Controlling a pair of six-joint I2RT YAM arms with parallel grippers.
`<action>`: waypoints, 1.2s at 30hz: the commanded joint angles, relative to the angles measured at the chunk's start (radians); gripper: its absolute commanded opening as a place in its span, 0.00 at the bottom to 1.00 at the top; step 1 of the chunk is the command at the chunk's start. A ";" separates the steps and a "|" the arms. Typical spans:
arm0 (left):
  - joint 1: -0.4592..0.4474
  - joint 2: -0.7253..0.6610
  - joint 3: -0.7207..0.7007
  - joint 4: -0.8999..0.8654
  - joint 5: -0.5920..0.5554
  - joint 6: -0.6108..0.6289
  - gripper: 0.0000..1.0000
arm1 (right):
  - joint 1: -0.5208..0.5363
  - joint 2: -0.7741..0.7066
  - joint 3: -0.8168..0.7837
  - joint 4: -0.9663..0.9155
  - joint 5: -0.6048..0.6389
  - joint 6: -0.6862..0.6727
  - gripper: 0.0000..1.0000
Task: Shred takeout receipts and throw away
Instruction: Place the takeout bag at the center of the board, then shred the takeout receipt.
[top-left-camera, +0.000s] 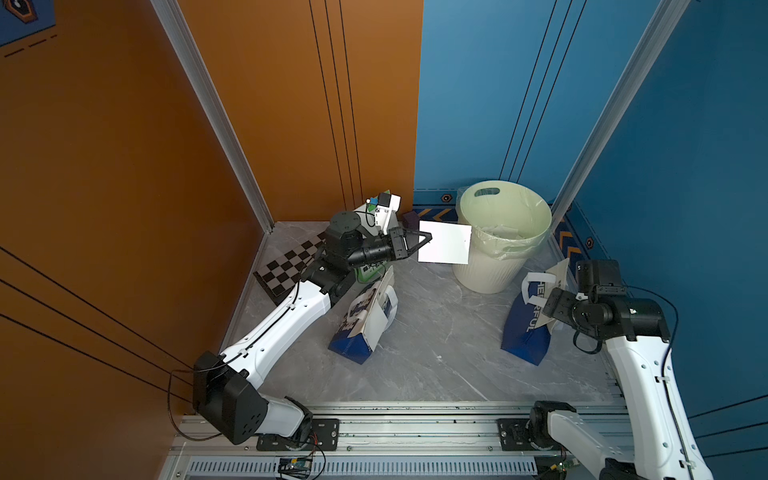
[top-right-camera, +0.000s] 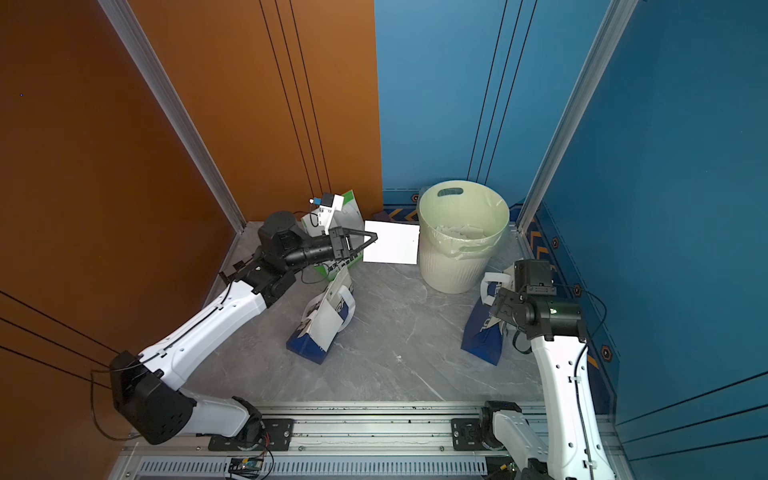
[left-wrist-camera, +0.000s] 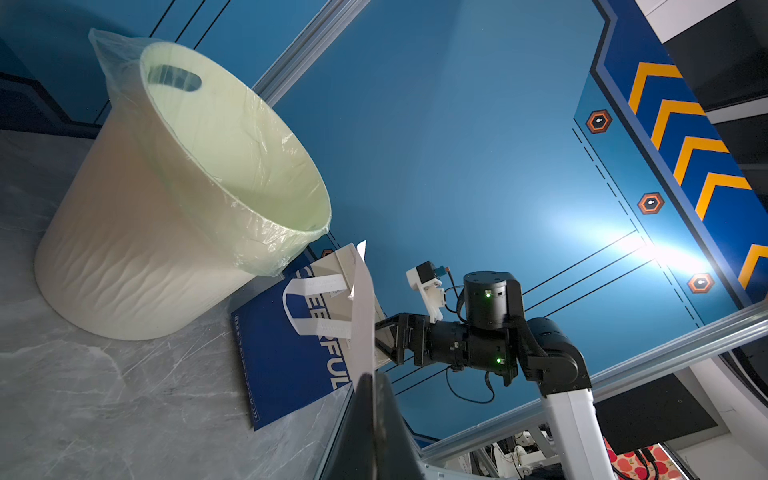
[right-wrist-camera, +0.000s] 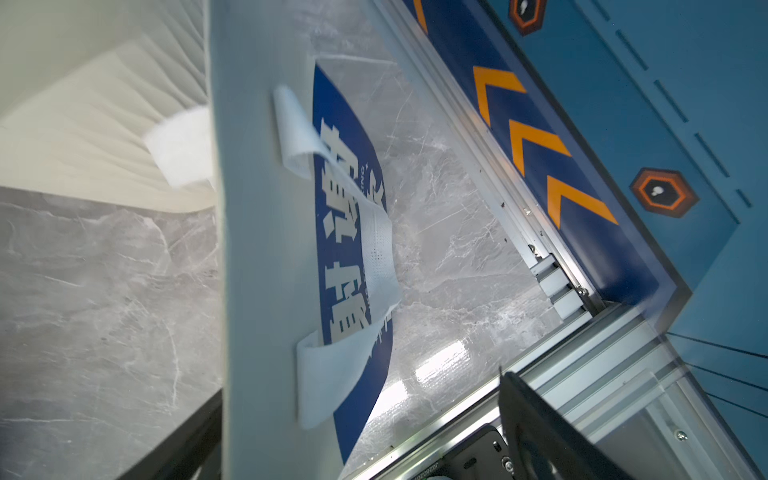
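Note:
My left gripper (top-left-camera: 428, 239) (top-right-camera: 374, 238) is shut on one edge of a white takeout receipt (top-left-camera: 444, 243) (top-right-camera: 390, 243), holding it flat in the air beside the rim of the pale bin (top-left-camera: 490, 266). In the left wrist view that receipt (left-wrist-camera: 360, 316) shows edge-on, rising from the shut gripper (left-wrist-camera: 374, 376). My right gripper (top-left-camera: 555, 297) (right-wrist-camera: 361, 386) stands open at the mouth of the blue bag (top-left-camera: 525, 332) (right-wrist-camera: 353, 208). A pale paper slip (right-wrist-camera: 257, 249) (top-left-camera: 559, 270) stands upright between its fingers, near one of them. A white slip (top-left-camera: 376, 328) lies on the middle bag.
White paper scraps (top-left-camera: 503, 232) lie inside the lined bin. A blue-and-white bag (top-left-camera: 353, 345) lies on its side mid-table. A green-and-white bag (top-right-camera: 332, 270) stands behind my left arm, and a checkerboard (top-left-camera: 286, 266) leans at the back left. Walls close in on both sides.

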 joint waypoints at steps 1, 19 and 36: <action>0.009 -0.018 0.001 0.011 0.048 0.056 0.00 | -0.006 -0.034 0.144 -0.045 0.069 -0.056 0.95; -0.006 -0.047 0.119 -0.246 0.147 0.484 0.00 | 0.425 0.280 0.592 0.007 -0.596 -0.386 0.90; -0.009 -0.052 0.050 -0.061 0.240 0.359 0.00 | 0.402 0.370 0.521 0.298 -1.021 -0.289 0.60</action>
